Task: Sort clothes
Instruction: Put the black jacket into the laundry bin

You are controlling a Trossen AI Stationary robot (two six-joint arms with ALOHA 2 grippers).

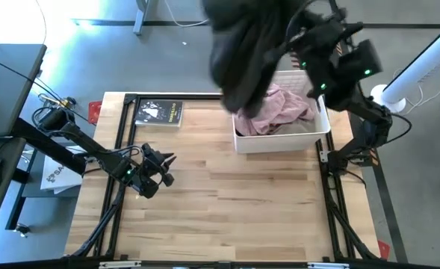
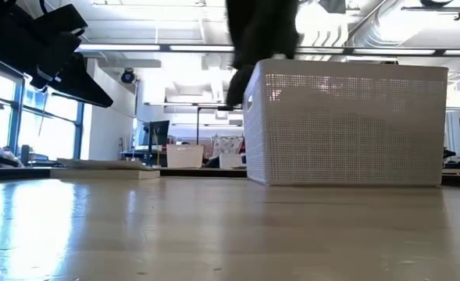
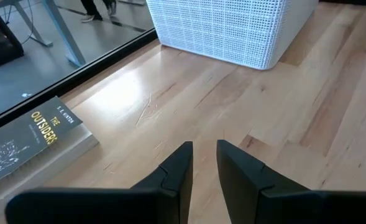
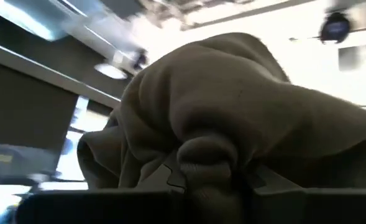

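Observation:
My right gripper (image 1: 298, 39) is raised high over the white lattice basket (image 1: 279, 142) and is shut on a dark olive-brown garment (image 1: 242, 52). The garment hangs as a bunched mass over the basket's far left corner. Its lower end (image 2: 239, 90) shows beside the basket (image 2: 347, 125) in the low view. A pale pink garment (image 1: 279, 108) lies inside the basket. My left gripper (image 1: 167, 168) waits low over the table's left part, slightly open with nothing between its fingers (image 3: 176, 168). My right gripper pinches a bunched fold of the olive-brown garment (image 4: 207, 155) between its two fingers, several layers thick. The fingers slant upward, with the ceiling behind them. The rest of the cloth bulges past the fingers and hangs slack below; whether its lower end touches the basket I cannot tell.
A dark book (image 1: 160, 112) lies flat at the table's far left, close to my left gripper (image 3: 204, 152). The basket stands at the far right. Bare wooden tabletop (image 1: 227, 202) spreads across the middle and near side.

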